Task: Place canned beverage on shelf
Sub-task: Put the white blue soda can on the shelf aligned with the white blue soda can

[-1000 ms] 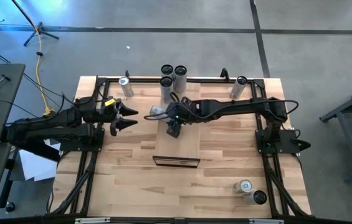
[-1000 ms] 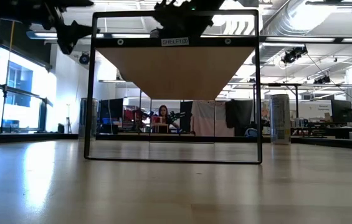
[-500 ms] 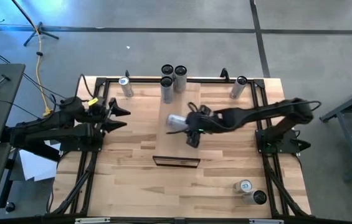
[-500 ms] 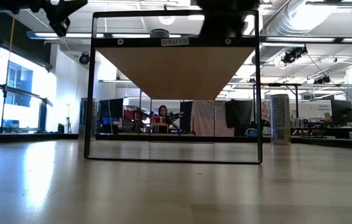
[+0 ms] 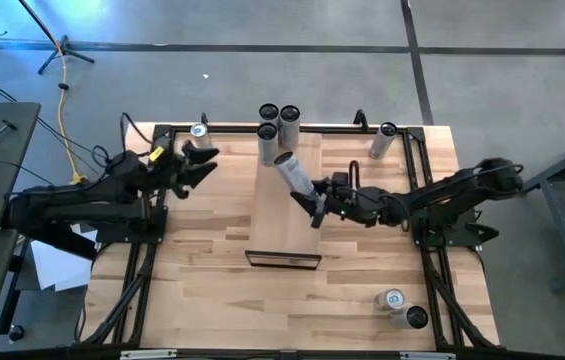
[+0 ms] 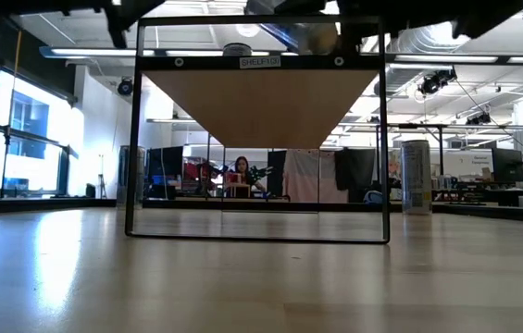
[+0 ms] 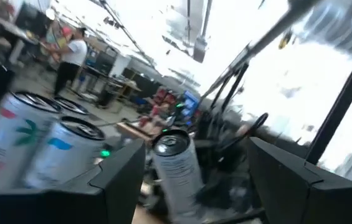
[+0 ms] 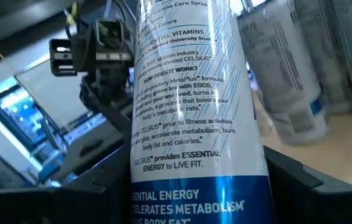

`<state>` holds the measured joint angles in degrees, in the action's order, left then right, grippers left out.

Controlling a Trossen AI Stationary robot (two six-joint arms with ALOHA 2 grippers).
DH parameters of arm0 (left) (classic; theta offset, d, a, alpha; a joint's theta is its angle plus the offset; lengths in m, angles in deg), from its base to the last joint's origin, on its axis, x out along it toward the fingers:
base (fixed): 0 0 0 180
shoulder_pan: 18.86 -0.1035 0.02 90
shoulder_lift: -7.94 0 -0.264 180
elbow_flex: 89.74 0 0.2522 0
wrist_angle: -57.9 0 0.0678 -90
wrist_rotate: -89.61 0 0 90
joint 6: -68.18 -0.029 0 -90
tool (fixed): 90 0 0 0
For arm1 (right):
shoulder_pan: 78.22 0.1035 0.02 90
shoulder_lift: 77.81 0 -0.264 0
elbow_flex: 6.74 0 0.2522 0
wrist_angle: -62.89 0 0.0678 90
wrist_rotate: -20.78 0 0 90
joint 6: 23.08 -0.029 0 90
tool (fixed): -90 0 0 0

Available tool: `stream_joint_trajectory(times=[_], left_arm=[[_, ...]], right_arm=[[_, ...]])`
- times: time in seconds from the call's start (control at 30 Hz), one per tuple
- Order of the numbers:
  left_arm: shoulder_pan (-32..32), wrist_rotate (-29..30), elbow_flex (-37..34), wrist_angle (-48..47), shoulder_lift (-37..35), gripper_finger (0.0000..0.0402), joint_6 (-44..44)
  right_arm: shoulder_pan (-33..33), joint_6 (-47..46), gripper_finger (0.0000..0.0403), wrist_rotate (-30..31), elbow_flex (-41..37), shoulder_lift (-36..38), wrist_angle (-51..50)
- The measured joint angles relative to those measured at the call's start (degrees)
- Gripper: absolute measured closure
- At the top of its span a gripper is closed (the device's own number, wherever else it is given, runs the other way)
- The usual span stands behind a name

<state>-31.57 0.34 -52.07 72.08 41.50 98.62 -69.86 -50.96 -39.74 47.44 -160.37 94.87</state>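
The shelf (image 5: 284, 225) is a pale board raised on a black frame at mid-table; in the low view I see the shelf (image 6: 261, 102) from below. My right gripper (image 5: 315, 206) is shut on a silver and blue can (image 5: 293, 173) above the shelf's far half; the can (image 8: 188, 106) fills the right wrist view. Three more cans (image 5: 276, 120) stand upright at the shelf's far end. My left gripper (image 5: 200, 160) hangs open near the table's far left, touching nothing; in the left wrist view its fingers frame the held can (image 7: 177, 165). My right gripper pinches the can's lower body (image 8: 191, 186) between its two fingers (image 8: 98, 190), one on each side. The fingers come roughly level from the table's right side. The can is tilted, its top (image 5: 284, 158) leaning toward the far left. Its bottom end is hidden by the gripper.
Single cans stand at the far left (image 5: 200, 135) and far right (image 5: 384, 140) of the table, and two (image 5: 402, 308) near the front right corner. One can (image 6: 416, 176) shows upright in the low view. Black frame rails (image 5: 152, 250) run along the table's sides.
My right gripper has drawn back toward the table's right edge with the can and turned its wrist. The can has swung from lying pointed at the left edge to tilting up toward the far edge. My left gripper has risen and tipped upward, toward the far edge.
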Motion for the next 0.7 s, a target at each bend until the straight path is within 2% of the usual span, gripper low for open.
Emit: stream_joint_trajectory(times=[0.13,0.23,0.47,0.7], left_arm=[[0.02,-0.03,0.00,8.98,6.43,0.0149,10.84],[-0.02,-0.31,0.00,12.12,10.11,0.0149,12.18],[0.73,-0.72,0.90,12.30,14.57,0.0149,6.64],[4.98,-1.92,8.57,11.71,21.40,0.0149,-7.67]], right_arm=[[-0.13,2.92,0.0165,-1.55,4.21,-2.85,1.53],[-0.11,4.58,0.0165,-3.70,6.89,-4.10,-0.57],[-0.13,6.58,0.0165,-4.01,9.23,-4.09,-1.03],[-0.87,8.74,0.0165,-5.58,11.35,-4.09,-0.94]])
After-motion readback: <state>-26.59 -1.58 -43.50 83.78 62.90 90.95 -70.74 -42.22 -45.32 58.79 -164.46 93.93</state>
